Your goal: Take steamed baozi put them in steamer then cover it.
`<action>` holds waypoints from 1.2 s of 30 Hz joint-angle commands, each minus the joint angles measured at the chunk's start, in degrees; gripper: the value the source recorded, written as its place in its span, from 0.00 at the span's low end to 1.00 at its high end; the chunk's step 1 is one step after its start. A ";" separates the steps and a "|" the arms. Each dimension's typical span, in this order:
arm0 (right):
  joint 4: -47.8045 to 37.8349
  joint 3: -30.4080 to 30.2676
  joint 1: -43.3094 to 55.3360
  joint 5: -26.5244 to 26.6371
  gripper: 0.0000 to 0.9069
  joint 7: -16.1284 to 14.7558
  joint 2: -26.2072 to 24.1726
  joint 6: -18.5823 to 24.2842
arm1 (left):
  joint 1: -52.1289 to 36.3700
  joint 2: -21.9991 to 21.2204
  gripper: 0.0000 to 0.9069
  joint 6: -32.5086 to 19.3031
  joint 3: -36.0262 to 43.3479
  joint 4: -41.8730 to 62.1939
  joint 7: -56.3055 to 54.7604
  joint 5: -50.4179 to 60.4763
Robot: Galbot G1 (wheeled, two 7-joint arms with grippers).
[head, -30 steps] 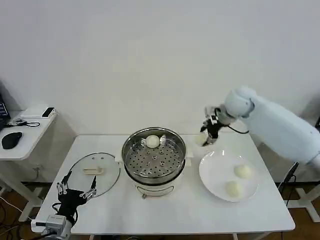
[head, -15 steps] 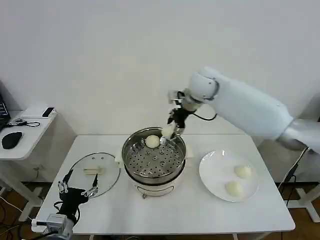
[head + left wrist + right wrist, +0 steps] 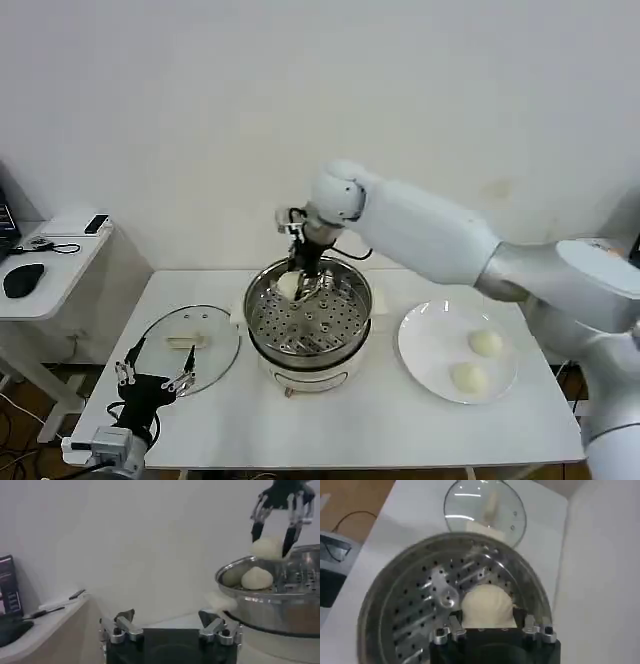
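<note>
Swinging leftward, right gripper (image 3: 303, 283), fingers pinching a baozi (image 3: 267, 547), hovers over the steamer (image 3: 352, 320); releasing here risks hitting the resting bun (image 3: 256, 577).

Steamer (image 3: 308, 322) at table (image 3: 350, 430) centre; lid (image 3: 190, 345) toward left edge; plate (image 3: 430, 350) with two baozi (image 3: 485, 343) (image 3: 466, 377) toward right edge; one baozi (image 3: 257, 578) in steamer rear.

The right arm is extended, its right gripper (image 3: 303, 283) pointed down, fingers clamped. The left gripper (image 3: 152, 379) is held well above the table, fingers spread.
</note>
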 commanded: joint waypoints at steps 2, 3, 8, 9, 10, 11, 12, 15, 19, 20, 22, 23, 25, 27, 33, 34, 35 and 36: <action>-4.98 -0.23 -3.17 -1.39 0.76 0.58 5.38 0.38 | 0.10 0.01 1.00 0.01 -0.17 -0.14 0.00 -0.09; -5.33 -0.19 -3.30 -1.40 0.76 0.73 5.51 0.44 | 0.14 0.02 1.00 0.01 -0.23 -0.18 0.00 -0.13; -6.55 -0.10 -3.87 -2.26 0.76 1.26 6.13 0.71 | 0.40 0.11 1.00 -0.03 -0.51 -0.21 -0.03 -0.13; -6.70 -0.11 -4.05 -2.55 0.76 1.37 6.27 0.84 | 0.42 0.12 1.00 -0.04 -0.56 -0.24 -0.05 -0.18; -6.70 -0.12 -4.11 -2.81 0.76 1.47 6.30 0.84 | 0.42 0.10 1.00 -0.03 -0.67 -0.33 -0.06 -0.23; -6.68 -0.14 -4.12 -3.02 0.76 1.42 6.31 0.92 | 0.42 0.08 1.00 -0.03 -0.72 -0.36 -0.07 -0.36; -6.69 -0.20 -4.10 -3.05 0.76 1.41 6.32 0.94 | 0.41 0.06 1.00 -0.03 -0.73 -0.35 -0.09 -0.42; -6.73 -0.20 -4.00 -3.39 0.76 1.38 6.32 0.95 | 0.38 -0.17 1.00 -0.05 -0.59 -0.22 -0.13 -0.37; -6.42 -0.17 -3.99 -3.82 0.76 1.36 5.70 1.20 | 0.39 -0.35 1.00 -0.06 -0.42 -0.20 -0.15 -0.33; -6.38 -0.16 -3.99 -3.82 0.76 1.35 5.57 1.18 | 0.40 -0.38 1.00 -0.04 -0.44 -0.23 -0.16 -0.36; -6.30 -0.22 -4.02 -3.82 0.76 1.29 5.30 1.26 | 0.44 -0.37 1.00 -0.04 -0.53 -0.35 -0.13 -0.40; -6.35 -0.13 -4.15 -3.68 0.76 1.42 5.27 1.23 | 0.46 -0.33 1.00 -0.05 -0.56 -0.37 -0.13 -0.42; -6.45 0.23 -4.38 -3.57 1.00 2.19 5.31 1.28 | 0.56 -0.16 1.00 -0.05 -0.65 -0.29 -0.14 -0.43; -6.45 0.39 -4.54 -3.72 1.00 2.59 5.25 1.14 | 0.64 -0.08 1.00 -0.09 -0.68 -0.23 -0.15 -0.43; -4.75 1.63 -4.19 -3.25 1.00 2.80 3.70 0.83 | 0.54 0.01 1.00 -0.09 -0.72 -0.21 -0.14 -0.44; -3.98 2.31 -4.05 -2.93 1.00 2.71 2.85 0.87 | 0.49 0.01 1.00 -0.09 -0.75 -0.20 -0.11 -0.46; -2.93 3.04 -3.89 -2.32 1.00 2.63 1.37 0.81 | 0.43 0.02 1.00 -0.09 -0.75 -0.18 -0.11 -0.45; -2.49 3.20 -3.85 -2.25 1.00 2.65 1.10 0.80 | 0.35 -0.02 1.00 -0.10 -0.77 -0.11 -0.08 -0.50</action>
